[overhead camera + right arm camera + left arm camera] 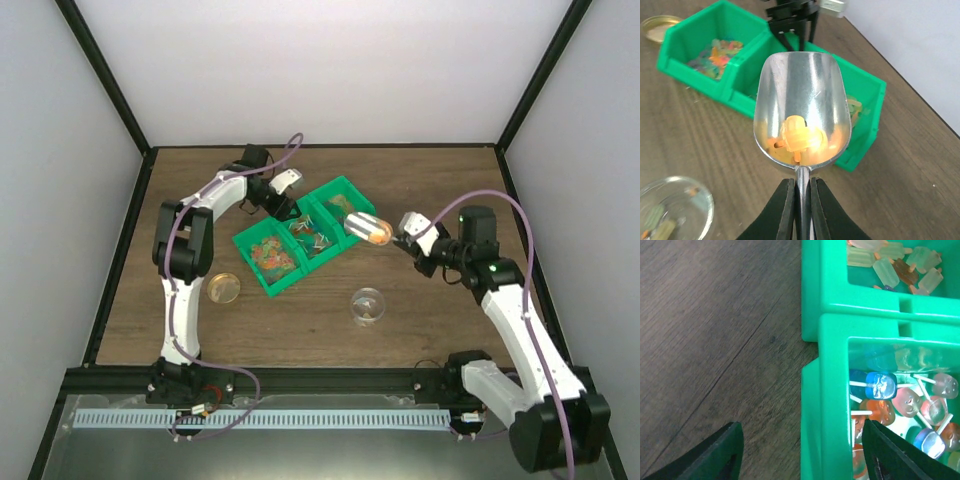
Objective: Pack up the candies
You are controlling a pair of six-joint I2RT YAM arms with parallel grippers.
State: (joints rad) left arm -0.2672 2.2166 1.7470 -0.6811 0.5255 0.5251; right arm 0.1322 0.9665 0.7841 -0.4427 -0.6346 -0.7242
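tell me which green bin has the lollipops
The middle bin, its wall straddled by the open left gripper: only its candies sit on thin white sticks.

1. 2 arms, the left arm (180,270) and the right arm (520,330): white shells, black joints.
2. A purple cable (488,194) runs along each.
3. Right gripper (800,200): black tapered fingers (782,210) (a green light (491,266) glows behind the wrist).

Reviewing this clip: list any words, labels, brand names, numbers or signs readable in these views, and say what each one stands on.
None can be read in any view.
The green bins, the metal scoop and the candies in it show no print.
The lollipops are too blurred to show any marking.
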